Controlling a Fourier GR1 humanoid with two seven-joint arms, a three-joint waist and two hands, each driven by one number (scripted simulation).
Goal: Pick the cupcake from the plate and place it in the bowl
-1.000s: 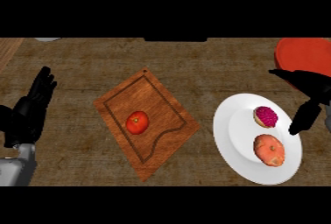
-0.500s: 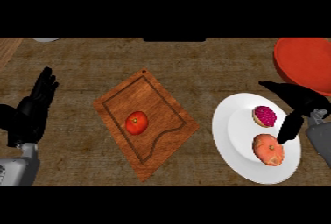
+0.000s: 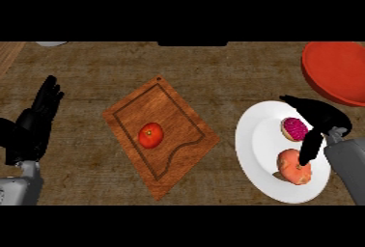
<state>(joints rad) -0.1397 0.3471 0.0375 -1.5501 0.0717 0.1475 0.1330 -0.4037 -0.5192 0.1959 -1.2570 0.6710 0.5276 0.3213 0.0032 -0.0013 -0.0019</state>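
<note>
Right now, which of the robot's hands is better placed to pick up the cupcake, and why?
The right hand: it hangs over the white plate, fingers around the cupcake. The left hand rests open at the far left.

Probably a kitchen: wooden counter [image 3: 107, 62], cutting board [image 3: 160, 137] with tomato [image 3: 149, 135], white plate [image 3: 260, 154].

A dark brown wooden surface [image 3: 92, 62] fills the whole view, its grain mottled and streaked in lighter and darker patches. At the far left corner a paler strip [image 3: 8, 55] cuts in on a slant. Along the far edge a small pale grey rounded shape [image 3: 51, 44] shows only in part, and a dark flat shape [image 3: 192, 44] sits near the middle. The light is even and soft, with faint shadows. No walls, floor or windows show.
</note>
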